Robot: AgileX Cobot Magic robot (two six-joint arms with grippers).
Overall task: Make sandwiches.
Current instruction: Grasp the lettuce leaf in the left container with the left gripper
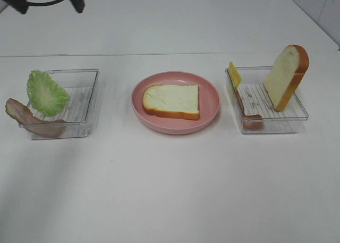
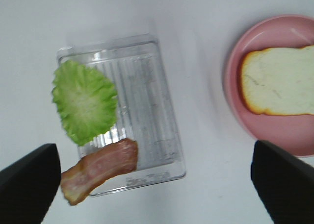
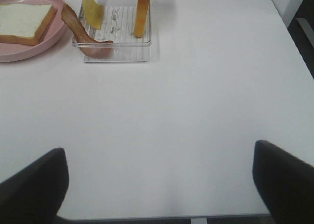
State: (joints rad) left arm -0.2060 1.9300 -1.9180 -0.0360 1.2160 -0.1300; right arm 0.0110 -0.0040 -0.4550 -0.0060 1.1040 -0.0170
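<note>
Left gripper: fingers spread wide, nothing between, hovering above left tray. Right gripper: likewise spread, empty, over bare table, well apart from right tray.

Sandwich not yet stacked. One bread slice flat on pink plate, between the trays.

Lettuce leaf propped against left tray's outer wall. Bacon strip draped over near corner, one end outside.

In right tray:
- cheese slice on edge at plate-side wall
- second bacon strip just beside it
- second bread slice upright, tilted
</note>
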